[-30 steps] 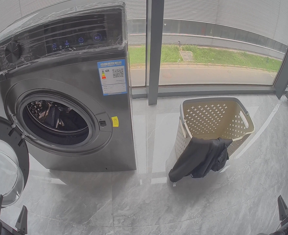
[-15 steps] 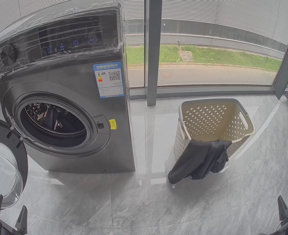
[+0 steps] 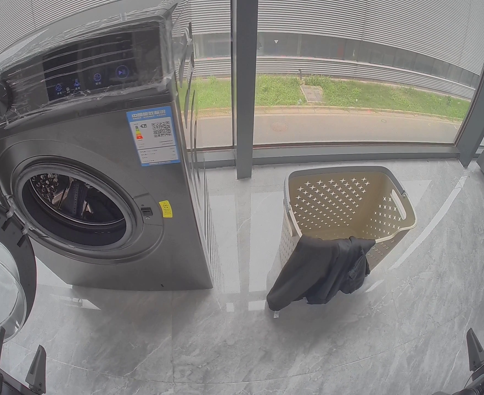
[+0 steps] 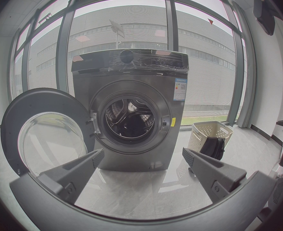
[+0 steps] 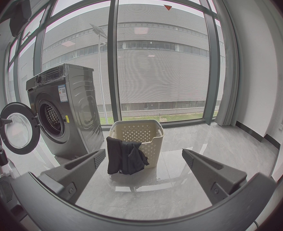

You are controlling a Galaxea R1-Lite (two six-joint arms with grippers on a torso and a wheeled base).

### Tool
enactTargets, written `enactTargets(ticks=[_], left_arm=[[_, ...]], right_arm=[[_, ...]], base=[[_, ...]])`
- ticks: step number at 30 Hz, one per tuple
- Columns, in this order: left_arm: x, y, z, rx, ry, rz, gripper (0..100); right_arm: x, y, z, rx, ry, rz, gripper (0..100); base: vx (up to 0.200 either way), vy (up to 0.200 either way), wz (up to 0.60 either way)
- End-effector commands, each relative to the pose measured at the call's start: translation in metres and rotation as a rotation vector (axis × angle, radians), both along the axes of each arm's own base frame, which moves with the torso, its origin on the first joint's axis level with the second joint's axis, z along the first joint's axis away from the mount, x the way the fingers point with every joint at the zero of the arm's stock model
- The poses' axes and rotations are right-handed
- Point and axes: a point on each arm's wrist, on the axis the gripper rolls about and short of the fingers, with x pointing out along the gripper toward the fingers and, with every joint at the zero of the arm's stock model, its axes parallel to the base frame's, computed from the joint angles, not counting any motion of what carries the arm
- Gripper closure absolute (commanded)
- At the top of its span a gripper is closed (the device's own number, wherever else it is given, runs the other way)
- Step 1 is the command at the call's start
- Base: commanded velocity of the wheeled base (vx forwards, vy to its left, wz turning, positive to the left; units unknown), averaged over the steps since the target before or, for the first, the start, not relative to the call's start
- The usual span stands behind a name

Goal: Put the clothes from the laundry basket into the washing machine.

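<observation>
I log 1 dark garment (image 3: 319, 270) over the basket (image 3: 341, 169) rim, washer (image 3: 105, 138) door (image 3: 3, 281) open, left gripper (image 4: 142, 152) and right gripper (image 5: 143, 153) jaws apart, empty; loading seemingly unstarted.

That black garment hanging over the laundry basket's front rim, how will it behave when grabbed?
Probably floppy: the black garment drapes limply over the rim of the laundry basket. Lifted, it would likely unfold and trail, since much hangs down the front. A snag might tip the basket, which looks light.
</observation>
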Motion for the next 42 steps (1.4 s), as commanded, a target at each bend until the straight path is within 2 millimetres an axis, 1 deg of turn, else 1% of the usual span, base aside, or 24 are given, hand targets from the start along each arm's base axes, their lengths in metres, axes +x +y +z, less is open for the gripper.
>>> enactTargets(ticks=[1, 3, 30, 42], left_arm=[[0.0002, 0.0000, -0.0052, 0.001, 0.002, 0.001, 0], [0.0002, 0.0000, -0.0052, 0.002, 0.002, 0.002, 0], [0.0002, 0.0000, -0.0050, -0.002, 0.001, 0.002, 0], [0.0002, 0.0000, -0.0050, -0.004, 0.001, 0.001, 0]], right_arm=[[0.0008, 0.0000, -0.0042, 0.001, 0.011, 0.001, 0], [0.0008, 0.0000, -0.0042, 0.000, 0.011, -0.001, 0], [0.0008, 0.0000, -0.0042, 0.001, 0.011, 0.001, 0], [0.0008, 0.0000, -0.0042, 0.001, 0.011, 0.001, 0]], base=[[0.000, -0.200, 0.00], [0.000, -0.200, 0.00], [0.000, 0.000, 0.00], [0.000, -0.200, 0.00]])
